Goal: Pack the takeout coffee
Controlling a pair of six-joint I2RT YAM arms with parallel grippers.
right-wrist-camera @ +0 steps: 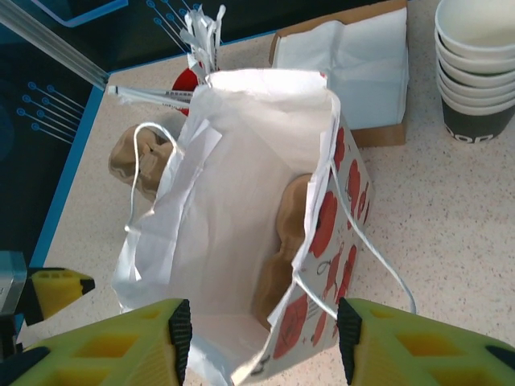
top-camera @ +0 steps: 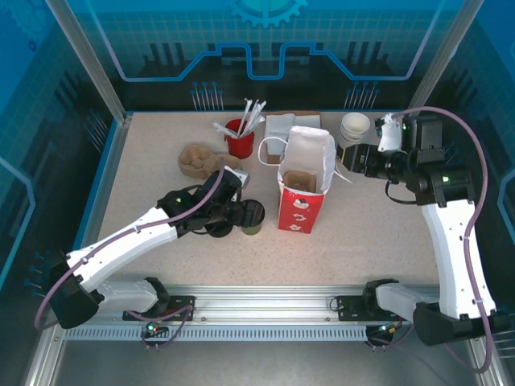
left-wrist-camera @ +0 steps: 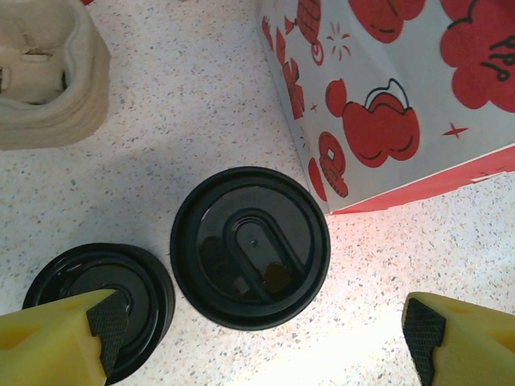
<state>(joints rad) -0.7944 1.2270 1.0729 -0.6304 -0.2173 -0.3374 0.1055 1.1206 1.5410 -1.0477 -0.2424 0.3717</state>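
Just below the left gripper (left-wrist-camera: pixel 264 326), spread wide, sits the takeout coffee (left-wrist-camera: pixel 249 248), a small olive-brown paper cup with a round black lid. At its 3 o'clock stands a red-and-white paper bag (top-camera: pixel 302 211); the right gripper (right-wrist-camera: pixel 261 330), parted, points toward its open rim from the right.

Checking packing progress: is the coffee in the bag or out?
Out. The coffee stands lidded on the table beside the bag, near the open left gripper.
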